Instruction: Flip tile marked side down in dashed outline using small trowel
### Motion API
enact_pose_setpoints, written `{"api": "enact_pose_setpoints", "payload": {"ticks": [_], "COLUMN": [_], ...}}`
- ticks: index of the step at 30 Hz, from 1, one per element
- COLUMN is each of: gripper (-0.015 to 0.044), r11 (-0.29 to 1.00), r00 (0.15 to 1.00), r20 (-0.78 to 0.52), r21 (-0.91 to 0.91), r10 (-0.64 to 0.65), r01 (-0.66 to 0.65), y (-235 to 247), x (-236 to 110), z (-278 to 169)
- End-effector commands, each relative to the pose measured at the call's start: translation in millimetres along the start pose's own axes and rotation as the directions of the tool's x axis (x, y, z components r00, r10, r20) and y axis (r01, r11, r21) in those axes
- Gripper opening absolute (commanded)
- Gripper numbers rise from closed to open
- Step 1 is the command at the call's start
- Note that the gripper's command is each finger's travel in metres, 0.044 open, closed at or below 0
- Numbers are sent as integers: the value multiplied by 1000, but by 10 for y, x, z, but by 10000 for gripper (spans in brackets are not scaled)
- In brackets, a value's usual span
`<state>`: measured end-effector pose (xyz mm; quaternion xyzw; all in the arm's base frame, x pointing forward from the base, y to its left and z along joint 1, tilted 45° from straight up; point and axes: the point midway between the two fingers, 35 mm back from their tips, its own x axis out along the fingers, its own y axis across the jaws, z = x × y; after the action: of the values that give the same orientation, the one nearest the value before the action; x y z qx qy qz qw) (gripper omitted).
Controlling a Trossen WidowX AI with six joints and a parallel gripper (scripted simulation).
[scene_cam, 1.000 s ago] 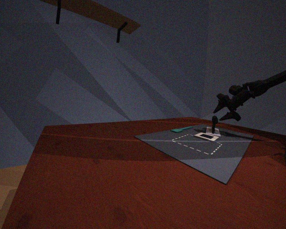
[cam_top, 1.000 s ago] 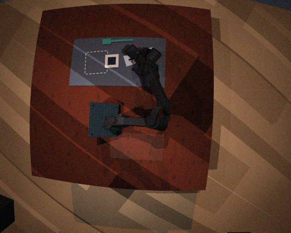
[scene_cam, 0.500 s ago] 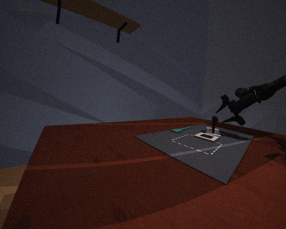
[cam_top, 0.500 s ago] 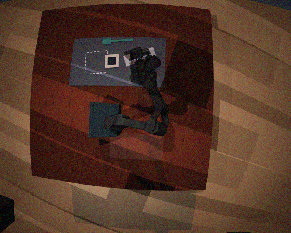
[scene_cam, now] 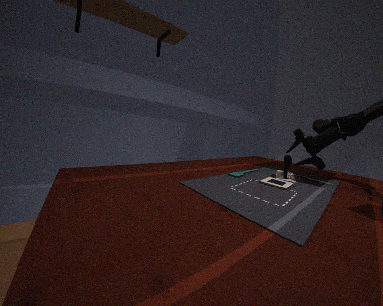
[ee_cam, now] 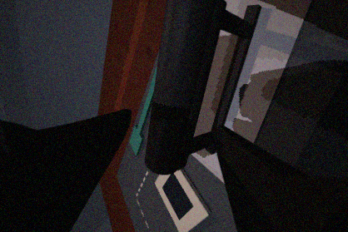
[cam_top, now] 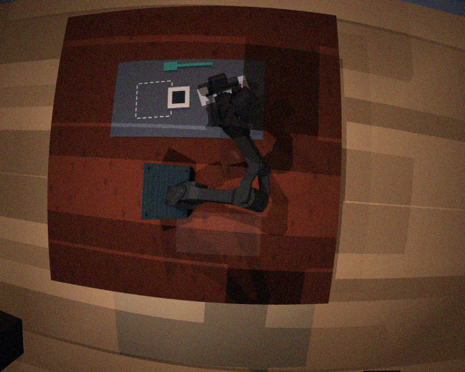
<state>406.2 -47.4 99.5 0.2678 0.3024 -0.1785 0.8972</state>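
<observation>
The white tile (cam_top: 179, 97) (scene_cam: 277, 181) (ee_cam: 178, 199) lies flat on the mat (cam_top: 124, 100) (scene_cam: 217, 197), its dark-square marked side up. It overlaps the right side of the dashed outline (scene_cam: 232, 188) in the top view. The small trowel (cam_top: 203, 98) (scene_cam: 286, 166) (ee_cam: 179, 54) rests on the mat just right of the tile, its pale blade flat and its black handle raised above it. My gripper (scene_cam: 290, 158) (ee_cam: 174, 123) is open, low and tilted. Its fingers stand on either side of the handle in the wrist view, not closed on it. Contact is unclear.
A teal flat tool (cam_top: 170, 65) (scene_cam: 236, 174) (ee_cam: 136, 142) lies along the mat's far edge. The arm reaches from its blue-green base (cam_top: 156, 192) around the right and covers the mat's right part. A wall shelf (scene_cam: 135, 21) hangs high at the back.
</observation>
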Motion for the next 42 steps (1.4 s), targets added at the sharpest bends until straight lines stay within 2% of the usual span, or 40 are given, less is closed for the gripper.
{"api": "enact_pose_setpoints", "payload": {"ticks": [1,27,33,42], "gripper": [300,300,142,83], "r11": [1000,1000,1000,1000], "r00": [1000,1000,1000,1000], "r20": [-2,-1,-1,-1], "r21": [3,3,3,3], "r10": [3,3,3,3], "r01": [-3,-3,-3,-3], "y": [8,0,0,0], "x": [62,451,451,451], "z": [3,-8,-8,-8]}}
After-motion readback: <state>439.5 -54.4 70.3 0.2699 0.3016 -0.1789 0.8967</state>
